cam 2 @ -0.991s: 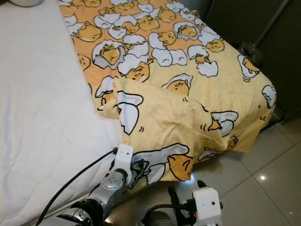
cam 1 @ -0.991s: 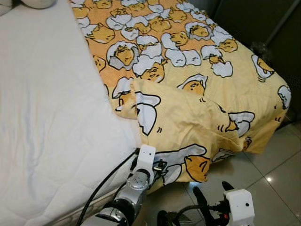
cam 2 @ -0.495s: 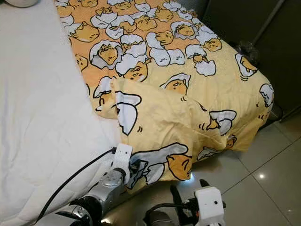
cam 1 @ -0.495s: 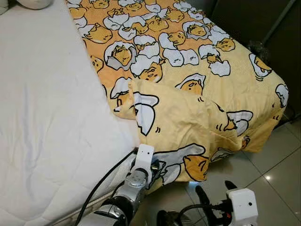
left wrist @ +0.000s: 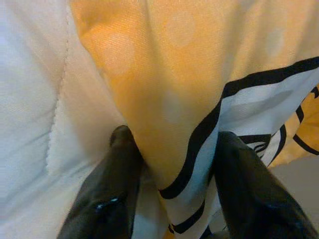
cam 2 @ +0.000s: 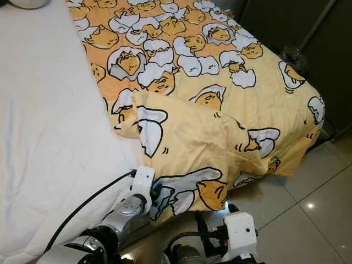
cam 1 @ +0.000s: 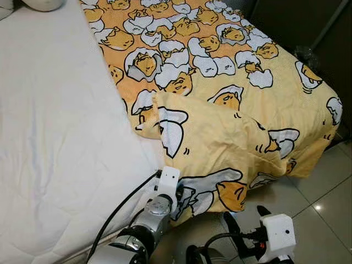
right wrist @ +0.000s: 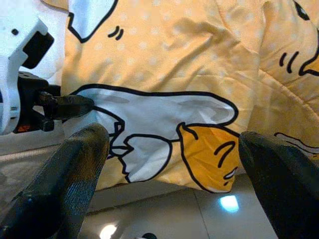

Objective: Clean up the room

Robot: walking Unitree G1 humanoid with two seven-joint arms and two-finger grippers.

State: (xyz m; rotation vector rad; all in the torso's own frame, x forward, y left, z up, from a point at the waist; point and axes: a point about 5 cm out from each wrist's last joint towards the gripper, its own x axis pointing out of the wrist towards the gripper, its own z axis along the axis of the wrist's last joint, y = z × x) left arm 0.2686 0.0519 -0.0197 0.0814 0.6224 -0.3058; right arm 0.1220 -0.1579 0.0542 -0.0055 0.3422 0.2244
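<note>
While we look down through the left eye view, our left gripper holds its parted fingers around the lower edge of the yellow patterned duvet, which is folded back over the bed's white mattress. Through the left wrist view, fabric sits loose between both fingers. Through the right wrist view, our right gripper hangs released before the duvet, above the tiled floor.

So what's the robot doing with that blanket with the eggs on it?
It's tidying the bed. The left gripper has its parted fingers around a fold at the lower edge of the yellow blanket, right beside the white mattress. The right gripper waits open just below the blanket's hanging edge, over the tiled floor, holding nothing. The blanket lies bunched and folded over on itself, so the bed isn't made yet.
</note>
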